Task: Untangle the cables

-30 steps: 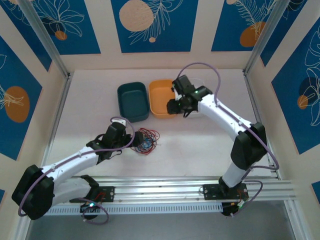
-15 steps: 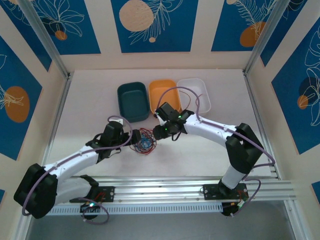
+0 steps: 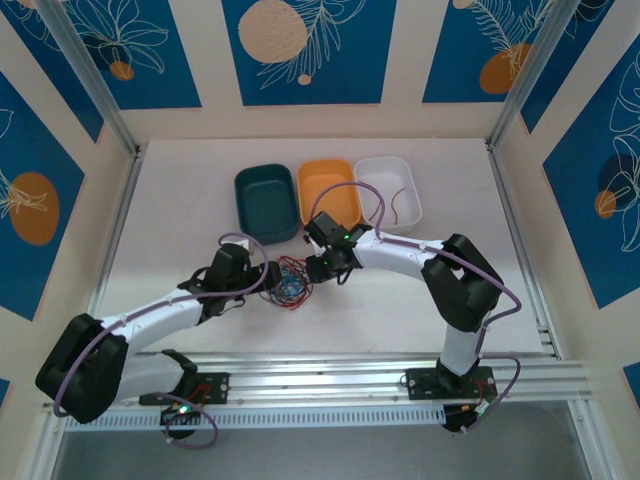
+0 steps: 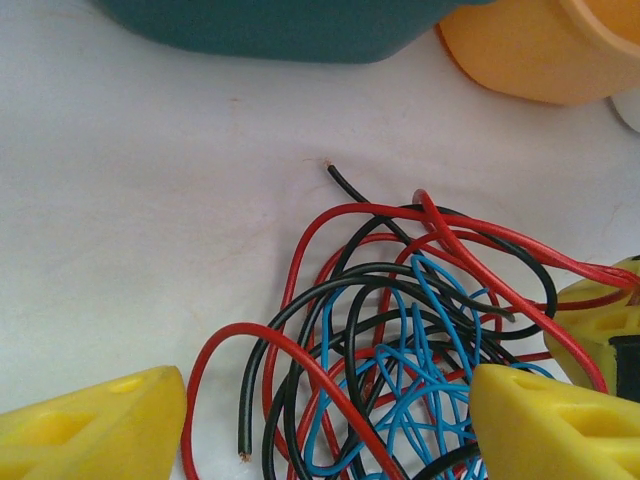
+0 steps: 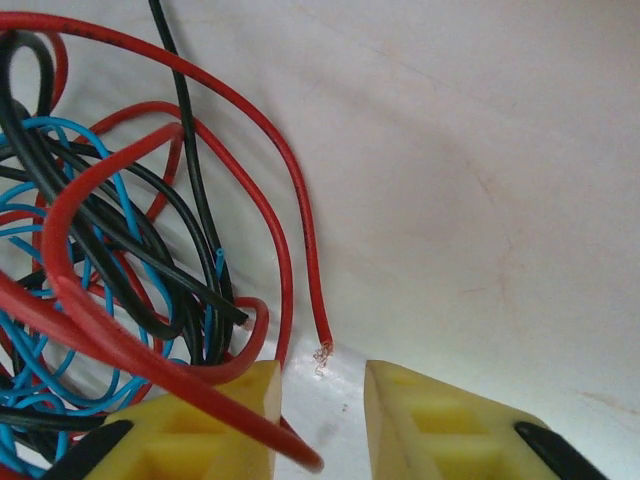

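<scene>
as we line up a grab, left tool (image 4: pixel 328 392) sits open astride cables (image 4: pixel 400 330), right tool (image 5: pixel 322 385) barely open at a red end (image 5: pixel 321 345); next we pinch it, pull clear.

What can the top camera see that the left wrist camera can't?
Top camera's extras: the inside of the white bin with two red cables in it, plus the left arm and right arm. Left wrist camera's extras: a close look at the yellow fingers of the left pincer, and the cut end of a black cable. Shared: the tangle of red, black and blue cables, the teal bin and the orange bin.
</scene>
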